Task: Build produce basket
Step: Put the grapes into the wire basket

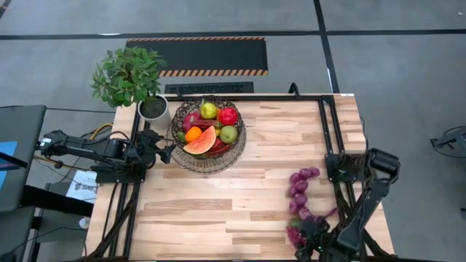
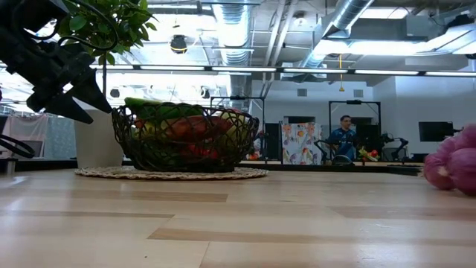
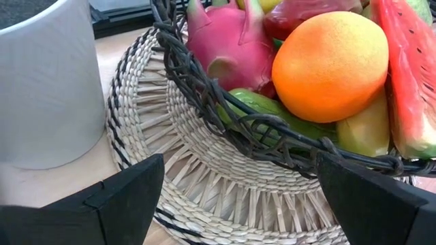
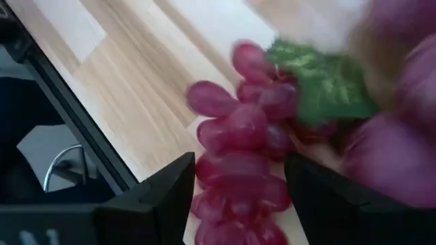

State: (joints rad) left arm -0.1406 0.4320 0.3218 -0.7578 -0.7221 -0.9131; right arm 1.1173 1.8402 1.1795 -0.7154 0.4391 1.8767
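Note:
The dark wire basket (image 1: 207,137) stands on a pale woven mat (image 3: 204,177) at the far left of the table. It holds a watermelon slice (image 1: 202,142), an orange (image 3: 330,64), a pink dragon fruit (image 3: 231,41) and other produce. My left gripper (image 1: 166,151) waits open beside the basket's left rim, touching nothing. A long string of purple onions (image 1: 298,193) lies on the table at the near right, with a short bunch of red grapes at its near end. My right gripper (image 4: 238,184) points down at its near end (image 1: 295,234), one finger on each side of the grapes. My right gripper comes at the near end of the grape bunch (image 4: 235,173) from above, slanting, and the grapes fill the gap between its two fingers. The view is blurred, so I cannot tell whether the fingers touch them. The bunch lies on the table.
A white pot (image 1: 153,109) with a leafy green plant (image 1: 127,73) stands at the far left corner, close to the basket and my left arm. A green leaf (image 4: 327,88) sits on the grape bunch. Black frame rails (image 1: 328,131) run along the table's sides.

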